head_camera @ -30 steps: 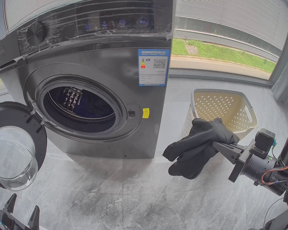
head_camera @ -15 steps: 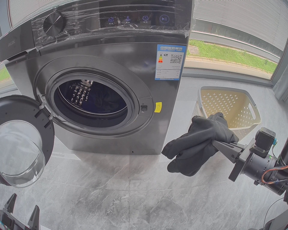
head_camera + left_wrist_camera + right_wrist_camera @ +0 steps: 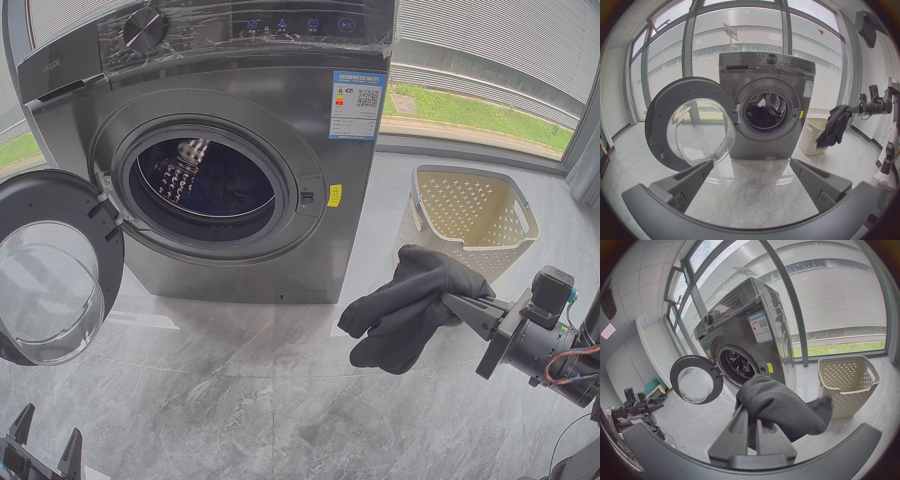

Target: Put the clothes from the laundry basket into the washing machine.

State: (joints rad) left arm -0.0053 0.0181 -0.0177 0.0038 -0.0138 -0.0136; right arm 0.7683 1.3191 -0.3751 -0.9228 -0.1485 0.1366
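While the washing machine (image 3: pixel 250 94) is being seen standing on the grey stone floor (image 3: pixel 250 400) before the window (image 3: pixel 500 69), its round door (image 3: pixel 56 262) is being held wide open toward the floor's left edge, with the glass bowl facing out. The drum mouth (image 3: pixel 206 181) is being shown uncovered, and dark cloth (image 3: pixel 234 187) is being glimpsed inside. The cream laundry basket (image 3: pixel 500 261) is being seen upright near the machine's right front corner, its walls pierced with small stars. The garment (image 3: pixel 406 306), a dark grey piece of fine mesh-like fabric, is being carried in the air in front of the basket, bunched at the top with rounded folds hanging down, well apart from the drum mouth. It is being pinched by the right hand (image 3: pixel 459 306), whose fingers are being pressed nearly together on the bunched fabric. The left hand (image 3: pixel 750 162) is being held low at the floor's near left corner, fingers spread wide apart, with nothing being gripped between them.
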